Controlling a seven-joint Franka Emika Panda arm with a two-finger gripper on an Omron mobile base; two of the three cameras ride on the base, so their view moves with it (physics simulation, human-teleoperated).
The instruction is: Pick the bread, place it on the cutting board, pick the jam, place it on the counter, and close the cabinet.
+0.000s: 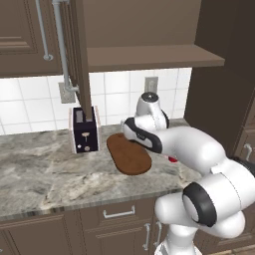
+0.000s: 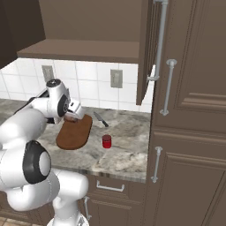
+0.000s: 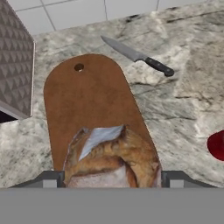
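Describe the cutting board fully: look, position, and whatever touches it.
The cutting board is a flat, reddish-brown wooden slab with rounded ends and a small hole near its far end. It lies flat on the marbled counter, between the toaster and the red jam jar, with a knife lying apart beyond its far end. The bread, between the fingertips of the gripper, sits over its middle; contact cannot be told.
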